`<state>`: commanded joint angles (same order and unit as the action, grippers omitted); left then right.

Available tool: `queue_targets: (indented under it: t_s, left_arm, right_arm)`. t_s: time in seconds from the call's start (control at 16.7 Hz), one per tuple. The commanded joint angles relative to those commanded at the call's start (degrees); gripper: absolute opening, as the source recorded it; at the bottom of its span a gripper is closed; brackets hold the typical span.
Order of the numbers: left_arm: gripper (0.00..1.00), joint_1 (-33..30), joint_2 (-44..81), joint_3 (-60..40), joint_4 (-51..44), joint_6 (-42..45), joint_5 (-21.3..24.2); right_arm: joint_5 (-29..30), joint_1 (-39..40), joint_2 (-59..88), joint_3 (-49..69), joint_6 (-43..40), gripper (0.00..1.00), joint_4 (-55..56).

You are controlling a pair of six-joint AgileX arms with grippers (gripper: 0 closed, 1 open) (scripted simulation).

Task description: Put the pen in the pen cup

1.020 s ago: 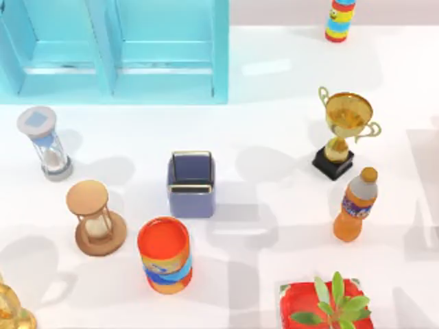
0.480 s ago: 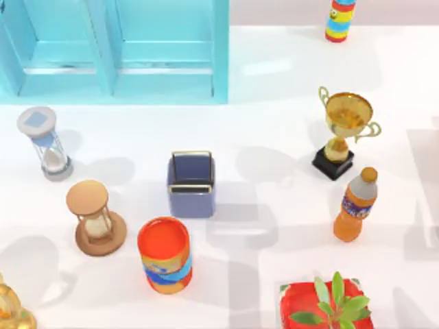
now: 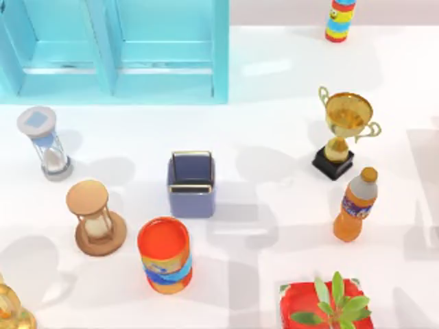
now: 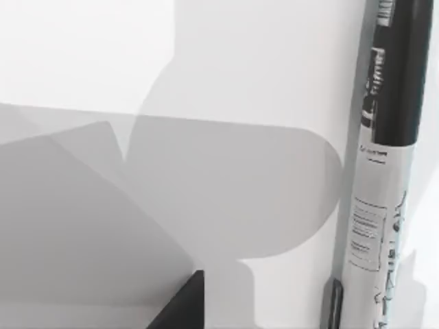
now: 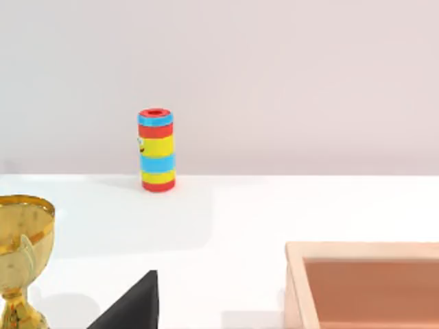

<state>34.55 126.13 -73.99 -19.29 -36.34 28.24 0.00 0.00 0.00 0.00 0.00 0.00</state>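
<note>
Pen (image 4: pixel 384 164) seen lying on bench (image 4: pixel 206 68) by left wrist; cup (image 3: pixel 191 184) unmoved since before; tool states untellable.

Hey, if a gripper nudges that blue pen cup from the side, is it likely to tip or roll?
The pen cup looks square-sided with flat walls, so it probably won't roll. It stands taller than wide and looks empty, so a high push might tip it; a low push should slide it.

on white table (image 3: pixel 274 89): two hourglasses (image 3: pixel 96 218) (image 3: pixel 44 142), orange can (image 3: pixel 164 255), gold trophy (image 3: pixel 344 131), orange bottle (image 3: pixel 355 204), striped cylinder (image 3: pixel 339 19), blue cabinet (image 3: pixel 116 48), potted plant (image 3: pixel 329 305).
</note>
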Motion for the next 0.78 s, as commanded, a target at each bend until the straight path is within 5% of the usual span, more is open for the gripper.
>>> queue_targets:
  t_s: [0.54, 0.78]
  left_arm:
    - [0.02, 0.00, 0.00, 0.00, 0.00, 0.00, 0.00]
    - [0.00, 0.00, 0.00, 0.00, 0.00, 0.00, 0.00]
  right_arm:
    - [0.00, 0.00, 0.00, 0.00, 0.00, 1.00, 0.00]
    - [0.00, 0.00, 0.00, 0.00, 0.00, 1.00, 0.00]
